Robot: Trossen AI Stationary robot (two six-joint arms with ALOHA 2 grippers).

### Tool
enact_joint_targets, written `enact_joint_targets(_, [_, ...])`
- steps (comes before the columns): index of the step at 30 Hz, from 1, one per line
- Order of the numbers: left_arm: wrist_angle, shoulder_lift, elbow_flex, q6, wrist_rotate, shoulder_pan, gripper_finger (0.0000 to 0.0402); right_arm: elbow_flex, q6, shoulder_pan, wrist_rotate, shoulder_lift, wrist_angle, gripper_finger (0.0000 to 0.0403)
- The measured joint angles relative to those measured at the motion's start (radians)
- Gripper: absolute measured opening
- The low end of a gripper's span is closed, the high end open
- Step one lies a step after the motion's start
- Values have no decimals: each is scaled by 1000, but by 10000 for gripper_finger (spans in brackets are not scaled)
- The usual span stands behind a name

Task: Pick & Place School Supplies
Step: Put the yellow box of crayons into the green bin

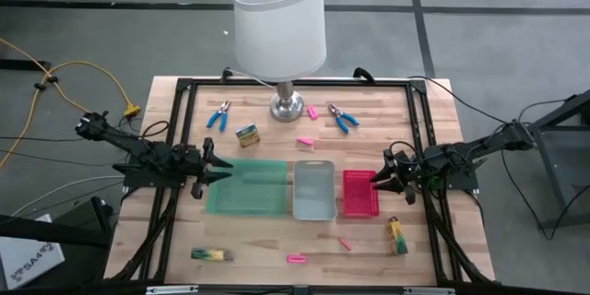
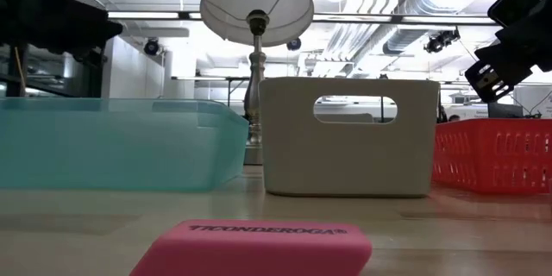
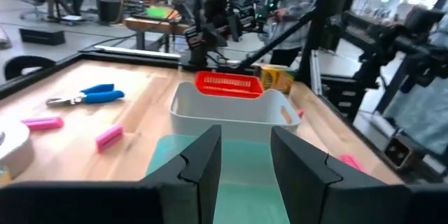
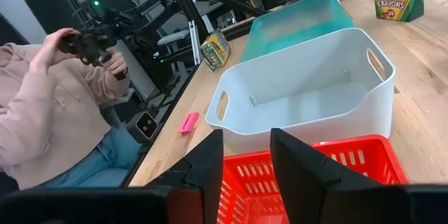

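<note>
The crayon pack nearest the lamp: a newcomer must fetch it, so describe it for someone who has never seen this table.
Start at the white-shaded lamp at the table's far edge. Just left of its base, beyond the green tray, lies a small yellow-green crayon pack. The blue-handled pliers beside it are thin and blue; the pack is boxy.

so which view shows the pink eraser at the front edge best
The low view: the pink eraser fills the foreground, its printed brand readable. The high view shows a small pink bar; the right wrist view a distant sliver.

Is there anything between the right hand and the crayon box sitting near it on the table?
Nothing visible. The right hand hangs empty above the red basket's edge, and the crayon box lies on bare wood nearer the front edge, beside the basket.
</note>
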Motion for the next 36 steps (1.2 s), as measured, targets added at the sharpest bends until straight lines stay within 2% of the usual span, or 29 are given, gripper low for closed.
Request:
enact_joint_targets(10, [-98,117,130,-26,-191,0,122,0,0,0,0,0,0,111])
enact_joint_targets(17, [-250,296,295,-111,-344,0,122,0,0,0,0,0,0,111])
enact_joint_targets(21, [-323,417,388,-173,-392,1,122,0,0,0,0,0,0,111])
enact_joint_targets(29, [-511,656,568,-273,-375,109,122,0,0,0,0,0,1,111])
enact_joint_targets(36, [-560,779,641,-279,-255,245,122,0,0,0,0,0,1,111])
